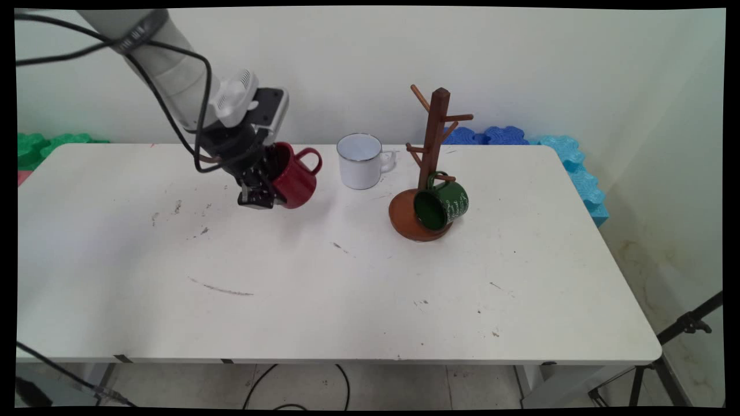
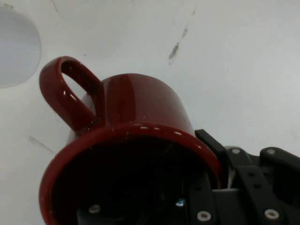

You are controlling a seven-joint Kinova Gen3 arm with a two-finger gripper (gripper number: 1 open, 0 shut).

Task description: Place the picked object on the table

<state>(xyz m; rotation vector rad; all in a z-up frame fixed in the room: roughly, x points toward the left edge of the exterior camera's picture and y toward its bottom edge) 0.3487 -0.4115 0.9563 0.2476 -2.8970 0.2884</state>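
Red mug (image 1: 296, 176) hangs tilted in the gripper (image 1: 257, 193) over the table's (image 1: 347, 300) left-centre, low down close to the surface. The claw pinches its wall — one finger inside the mouth, one outside, as the hand view shows — so the mug rides tipped, handle (image 1: 310, 157) up and to the right. Just right of it, near the back edge, a white enamel mug (image 1: 359, 162) stands upright. Further right stands a wooden mug tree (image 1: 430, 167) on its round base; a green mug (image 1: 442, 204) hangs by its handle from a low peg — hence its sideways mouth.
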